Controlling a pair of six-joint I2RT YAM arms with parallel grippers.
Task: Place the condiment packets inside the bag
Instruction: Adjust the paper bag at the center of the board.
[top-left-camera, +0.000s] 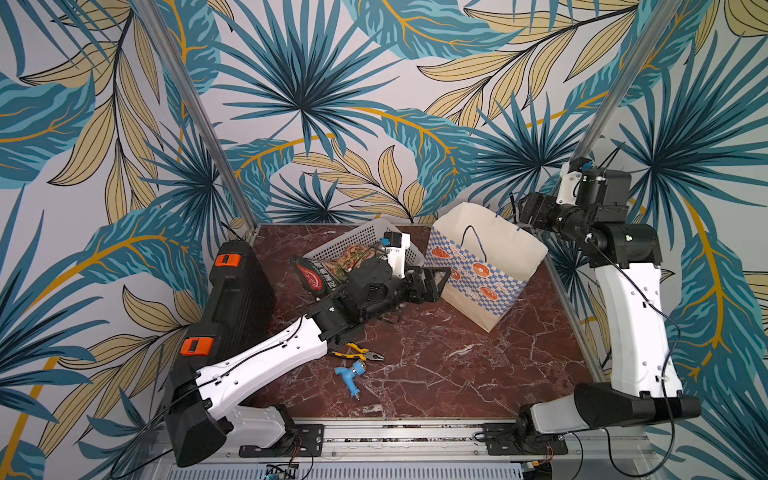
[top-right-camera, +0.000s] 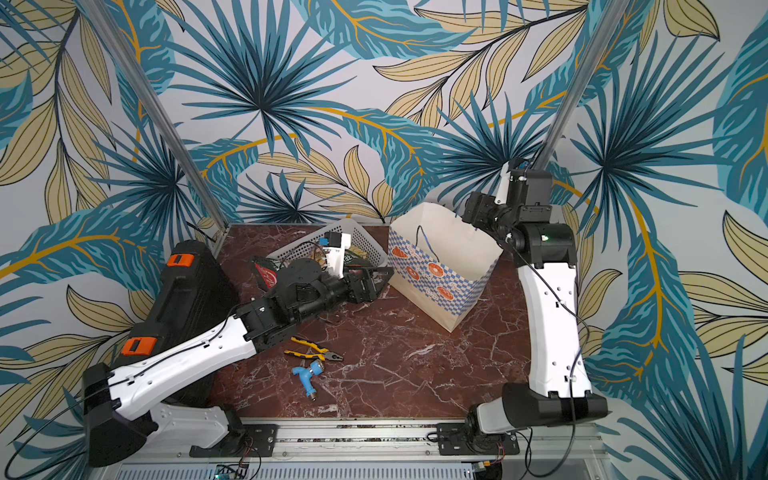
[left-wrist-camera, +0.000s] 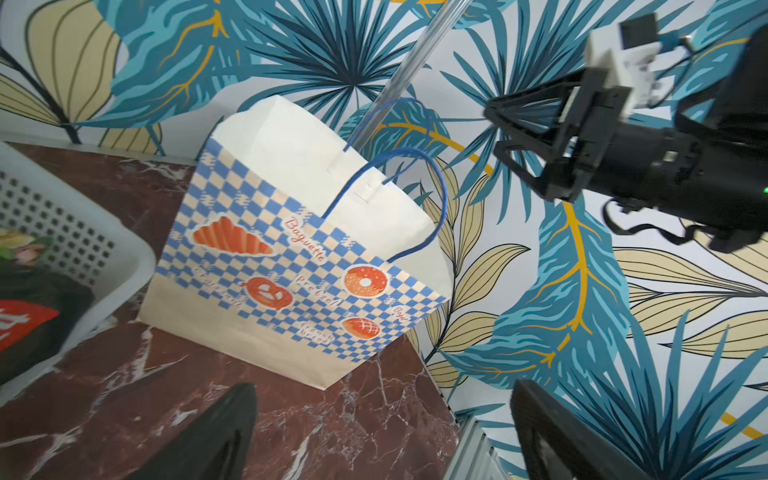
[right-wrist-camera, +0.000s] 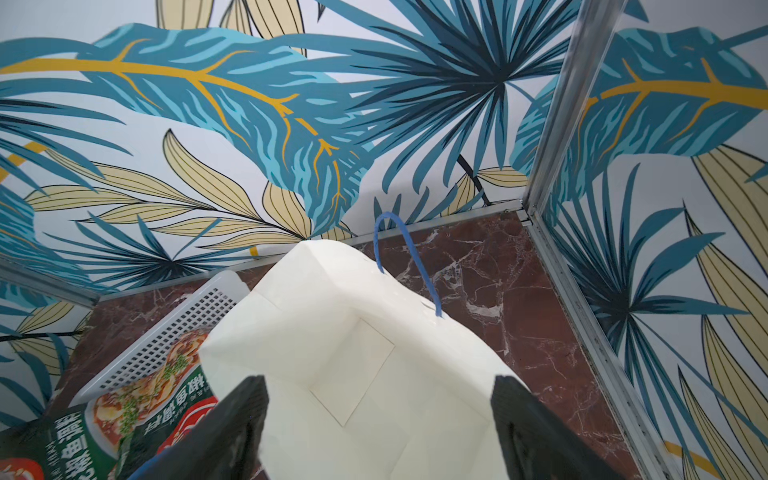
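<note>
Tall cream paper bag with blue-checkered band (top-left-camera: 478, 291): table's 1 o'clock, mouth up for loading. My right hand (right-wrist-camera: 376, 386) hangs over it, spread and empty. My left hand (top-left-camera: 438, 283), wide and empty, waits near the glossy dark-green condiment packets (top-left-camera: 320, 276) in the white perforated plastic basket (top-left-camera: 353, 241) at 11 o'clock.

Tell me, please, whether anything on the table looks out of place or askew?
Yes. The white basket seems tilted, and a dark condiment packet with a red logo sticks out past its low rim rather than lying inside. The bag stands upright and looks undamaged.

Cream bag (top-left-camera: 478, 270), blue-white checkered band
</note>
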